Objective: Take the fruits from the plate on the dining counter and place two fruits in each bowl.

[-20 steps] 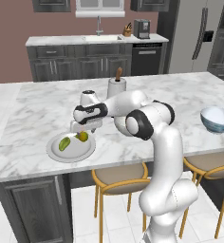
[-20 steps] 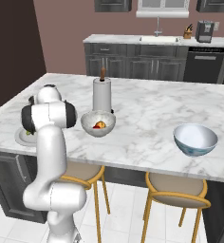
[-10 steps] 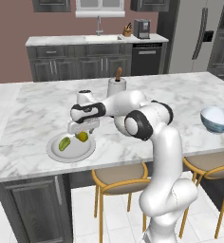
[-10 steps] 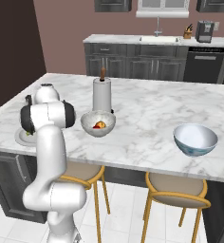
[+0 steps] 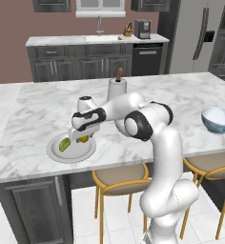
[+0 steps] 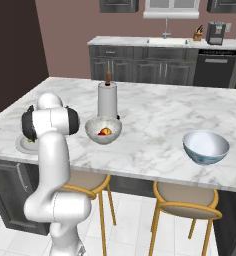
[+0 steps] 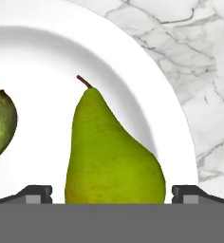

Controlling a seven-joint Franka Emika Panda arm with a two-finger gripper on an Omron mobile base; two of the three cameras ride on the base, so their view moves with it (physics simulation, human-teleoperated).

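Now the gripper (image 7: 112, 194) hangs low over the plate (image 7: 33, 52), fingers spread wide either side of a green pear (image 7: 111, 152), holding nothing. That straddle looks meant for closing on it.

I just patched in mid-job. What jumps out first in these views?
The open gripper hangs low over the plate near the counter's front edge, its fingertips either side of a green pear. A second green fruit lies beside it. One bowl already holds fruit; the blue bowl looks empty.
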